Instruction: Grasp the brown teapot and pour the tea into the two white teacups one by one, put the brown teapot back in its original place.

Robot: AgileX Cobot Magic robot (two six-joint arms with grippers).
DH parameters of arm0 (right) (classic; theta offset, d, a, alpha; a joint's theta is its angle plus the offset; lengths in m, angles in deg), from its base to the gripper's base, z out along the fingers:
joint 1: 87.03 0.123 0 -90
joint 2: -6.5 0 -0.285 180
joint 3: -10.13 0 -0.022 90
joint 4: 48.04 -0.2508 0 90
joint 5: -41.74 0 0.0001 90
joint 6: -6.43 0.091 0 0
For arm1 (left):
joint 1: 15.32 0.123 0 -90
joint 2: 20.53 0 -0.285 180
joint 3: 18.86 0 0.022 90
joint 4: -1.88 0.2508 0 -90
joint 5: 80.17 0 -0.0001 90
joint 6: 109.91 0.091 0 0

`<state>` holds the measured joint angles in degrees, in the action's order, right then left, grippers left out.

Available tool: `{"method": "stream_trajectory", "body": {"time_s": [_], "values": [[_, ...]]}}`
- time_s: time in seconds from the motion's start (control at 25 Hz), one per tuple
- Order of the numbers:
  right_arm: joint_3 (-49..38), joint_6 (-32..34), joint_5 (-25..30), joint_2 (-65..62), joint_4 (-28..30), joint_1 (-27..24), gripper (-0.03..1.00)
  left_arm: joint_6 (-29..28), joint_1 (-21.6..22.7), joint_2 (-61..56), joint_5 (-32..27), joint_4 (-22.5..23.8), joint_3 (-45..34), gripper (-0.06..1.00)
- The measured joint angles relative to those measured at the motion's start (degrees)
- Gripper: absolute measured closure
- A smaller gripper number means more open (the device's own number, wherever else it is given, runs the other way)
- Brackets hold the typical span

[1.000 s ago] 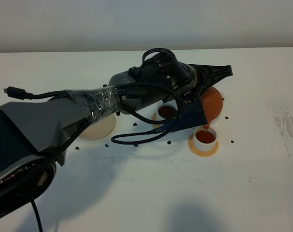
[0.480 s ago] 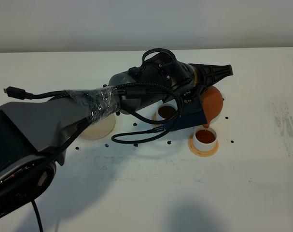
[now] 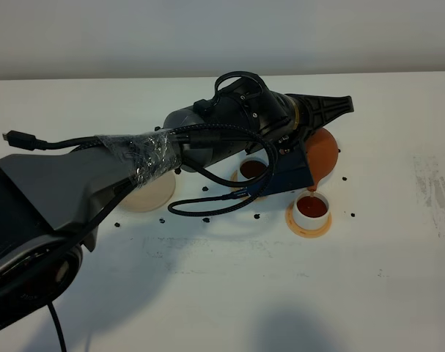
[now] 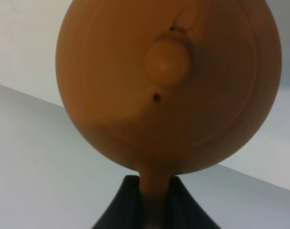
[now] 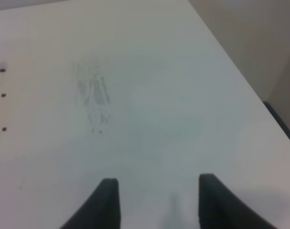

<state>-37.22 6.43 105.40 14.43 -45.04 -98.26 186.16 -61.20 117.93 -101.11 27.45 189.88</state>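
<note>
The brown teapot (image 3: 323, 152) is tipped spout-down over the right white teacup (image 3: 312, 207), with a thin stream of tea falling into it. My left gripper (image 3: 309, 141) is shut on the teapot's handle. In the left wrist view the teapot (image 4: 168, 86) fills the frame, lid and knob facing the camera, with its handle between my fingertips (image 4: 130, 200). The left white teacup (image 3: 253, 169) holds dark tea. The pale beige disc (image 3: 147, 194) lies bare, partly under my left arm. My right gripper (image 5: 159, 200) is open and empty over bare table.
Each cup stands on an orange-tan coaster (image 3: 307, 226). Small dark specks (image 3: 206, 189) dot the white table around the cups. A grey scuff (image 3: 433, 192) marks the table at the right; it also shows in the right wrist view (image 5: 93, 98). The table's right edge (image 5: 240, 81) is close.
The teapot stays tipped over the right cup and the tea there looks darker and fuller. The left arm has barely shifted.
</note>
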Motion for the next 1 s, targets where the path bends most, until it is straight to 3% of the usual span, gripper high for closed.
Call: {"method": "stream_trajectory", "body": {"time_s": [0.32,1.0], "values": [[0.0,0.33,0.0,0.0,0.0,0.0,0.57,-2.54,-0.42,-0.22,-0.12,2.51,0.0,0.86],[0.0,0.0,0.0,0.0,0.0,0.0,0.57,-2.75,-0.58,-0.64,-0.29,2.55,0.0,0.86]]}}
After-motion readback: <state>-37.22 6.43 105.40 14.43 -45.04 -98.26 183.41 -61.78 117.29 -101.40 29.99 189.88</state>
